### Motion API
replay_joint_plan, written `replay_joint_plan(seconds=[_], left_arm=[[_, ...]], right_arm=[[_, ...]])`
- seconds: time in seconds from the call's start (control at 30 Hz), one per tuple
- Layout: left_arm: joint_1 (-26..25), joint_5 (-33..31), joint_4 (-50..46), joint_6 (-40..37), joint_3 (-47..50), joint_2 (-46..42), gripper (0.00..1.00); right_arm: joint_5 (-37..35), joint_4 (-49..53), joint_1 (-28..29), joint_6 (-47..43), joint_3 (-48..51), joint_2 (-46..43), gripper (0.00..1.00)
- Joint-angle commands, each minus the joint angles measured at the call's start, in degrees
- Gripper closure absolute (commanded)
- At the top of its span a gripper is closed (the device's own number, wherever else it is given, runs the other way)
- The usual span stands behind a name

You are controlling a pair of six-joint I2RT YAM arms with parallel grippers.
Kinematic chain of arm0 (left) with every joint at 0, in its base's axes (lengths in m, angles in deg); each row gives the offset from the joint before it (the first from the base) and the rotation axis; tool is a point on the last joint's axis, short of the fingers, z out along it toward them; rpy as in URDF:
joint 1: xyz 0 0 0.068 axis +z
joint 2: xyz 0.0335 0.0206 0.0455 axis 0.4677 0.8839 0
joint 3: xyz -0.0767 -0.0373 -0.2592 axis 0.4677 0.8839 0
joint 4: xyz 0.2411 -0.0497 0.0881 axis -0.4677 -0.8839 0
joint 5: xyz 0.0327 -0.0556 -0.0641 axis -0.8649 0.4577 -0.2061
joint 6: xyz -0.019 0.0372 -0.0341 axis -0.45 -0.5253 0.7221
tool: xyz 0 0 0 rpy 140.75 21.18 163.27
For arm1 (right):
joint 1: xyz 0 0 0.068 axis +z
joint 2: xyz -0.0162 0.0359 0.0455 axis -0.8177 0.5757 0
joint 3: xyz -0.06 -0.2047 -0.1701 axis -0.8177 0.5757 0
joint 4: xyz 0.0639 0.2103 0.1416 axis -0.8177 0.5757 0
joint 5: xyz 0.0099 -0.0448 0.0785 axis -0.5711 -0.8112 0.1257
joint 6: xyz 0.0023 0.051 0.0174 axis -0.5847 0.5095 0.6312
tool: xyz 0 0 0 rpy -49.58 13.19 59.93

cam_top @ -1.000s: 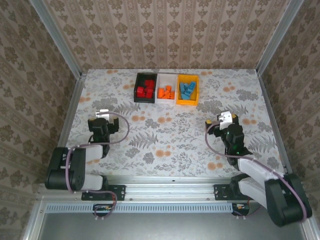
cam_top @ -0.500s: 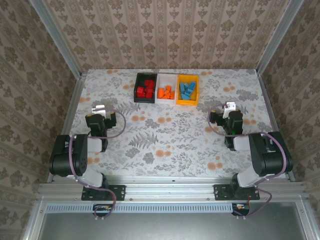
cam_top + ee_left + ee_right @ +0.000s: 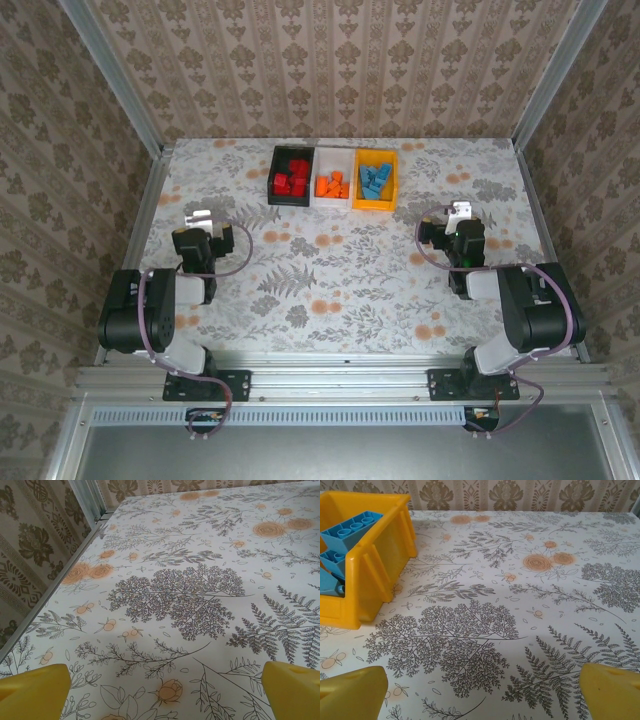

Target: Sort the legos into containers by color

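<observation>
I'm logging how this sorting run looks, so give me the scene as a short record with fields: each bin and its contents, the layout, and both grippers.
black plastic bin: red lego bricks
white plastic bin: orange lego bricks
orange-yellow plastic bin: blue lego bricks
layout: bins side by side at the far side of the floral-patterned table
sorting state: all visible bricks in bins, one colour per bin
left gripper: open, empty, over bare table
right gripper: open, empty

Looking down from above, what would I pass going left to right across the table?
The left pincer, black bin of red bricks, white bin of orange bricks, yellow bin of blue bricks, right pincer.
</observation>
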Motion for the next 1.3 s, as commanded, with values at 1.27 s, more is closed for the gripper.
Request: replay_joint_plan(seconds=[1.27], left_arm=[[0.5, 1.4, -0.6, 0.6, -1.0, -0.5, 0.0]], right_arm=[[-2.1, -0.4, 0.8, 0.7, 0.5, -0.5, 0.0]])
